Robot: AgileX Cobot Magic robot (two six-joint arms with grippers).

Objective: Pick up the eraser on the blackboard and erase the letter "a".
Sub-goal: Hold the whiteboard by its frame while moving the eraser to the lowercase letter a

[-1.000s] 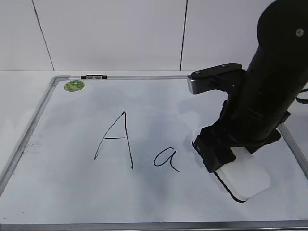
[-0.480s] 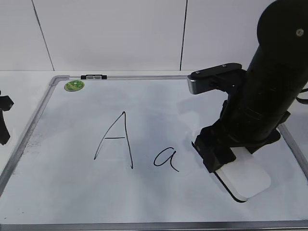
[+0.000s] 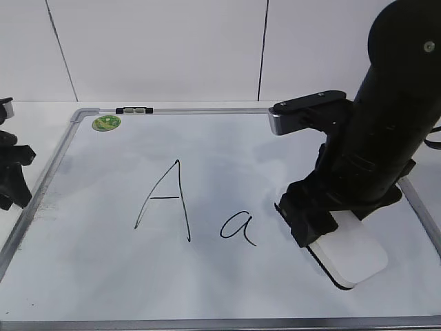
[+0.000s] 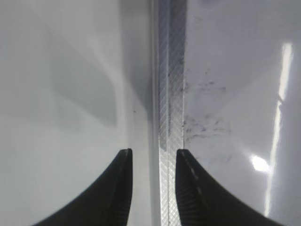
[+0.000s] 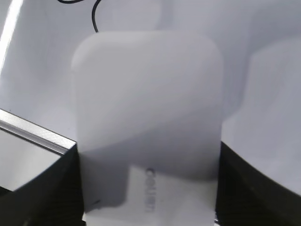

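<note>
Green round magnet (image 3: 107,123) top-left, near corner. Capital "A" (image 3: 165,201) in black marker, left of centre, upright. White tiled wall (image 3: 158,48) behind, dark grout lines vertical. White tabletop (image 3: 31,127) left side, bare.

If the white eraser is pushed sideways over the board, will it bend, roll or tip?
The eraser looks like a rigid plastic block, so it probably will not bend. It is flat and low on the blackboard, so rolling or tipping seems unlikely. Its smooth sides might slip between the right gripper fingers.
</note>
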